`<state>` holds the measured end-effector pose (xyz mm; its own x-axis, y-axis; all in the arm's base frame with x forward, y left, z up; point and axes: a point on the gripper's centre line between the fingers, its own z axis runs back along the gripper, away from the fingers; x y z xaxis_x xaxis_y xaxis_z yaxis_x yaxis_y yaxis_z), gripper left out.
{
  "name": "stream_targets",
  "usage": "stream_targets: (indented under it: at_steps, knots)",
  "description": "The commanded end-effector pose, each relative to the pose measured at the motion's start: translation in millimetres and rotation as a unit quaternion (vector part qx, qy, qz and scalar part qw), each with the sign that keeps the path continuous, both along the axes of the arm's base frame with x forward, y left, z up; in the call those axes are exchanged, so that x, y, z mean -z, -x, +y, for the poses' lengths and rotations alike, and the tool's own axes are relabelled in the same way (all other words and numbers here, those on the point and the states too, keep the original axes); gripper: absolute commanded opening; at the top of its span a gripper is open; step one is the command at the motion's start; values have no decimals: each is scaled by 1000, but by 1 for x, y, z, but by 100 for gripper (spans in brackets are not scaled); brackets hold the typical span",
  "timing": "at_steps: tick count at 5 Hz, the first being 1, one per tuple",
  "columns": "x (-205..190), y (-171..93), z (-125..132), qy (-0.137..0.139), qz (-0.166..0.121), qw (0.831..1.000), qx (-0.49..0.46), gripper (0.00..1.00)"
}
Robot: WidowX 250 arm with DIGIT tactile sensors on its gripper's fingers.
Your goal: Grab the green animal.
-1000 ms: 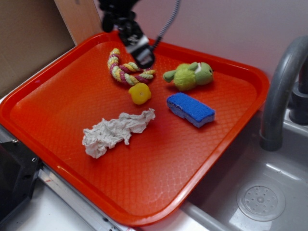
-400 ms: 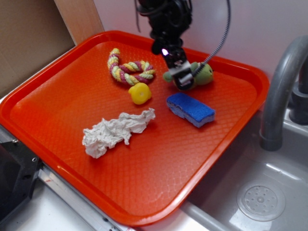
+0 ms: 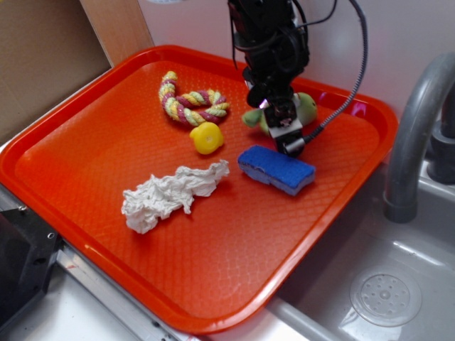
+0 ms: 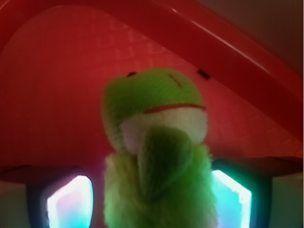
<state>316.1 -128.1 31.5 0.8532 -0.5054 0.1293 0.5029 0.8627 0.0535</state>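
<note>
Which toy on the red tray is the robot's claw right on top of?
The green animal. The gripper straddles it, while the rope toy and yellow piece lie apart.

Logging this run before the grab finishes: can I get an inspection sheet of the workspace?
Surface: orange tray, textured, on a counter.
Job's things: green animal at the tray's back right, under the arm; in the wrist view it sits between the jaws.
Clutter: rope toy, yellow piece, crumpled paper, blue sponge.
Grippers: gripper down at the animal, jaws apart.
Cables: black cable looping off the arm.
Surroundings: grey faucet, sink.
</note>
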Motion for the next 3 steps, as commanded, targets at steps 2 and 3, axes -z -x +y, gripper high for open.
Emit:
stream_targets:
  at_steps: [2,3]
  knots:
    - [-27,26,-21,-42,-31,996,-77,0]
    - [-62,36,-5,-73,-34,987,-139,0]
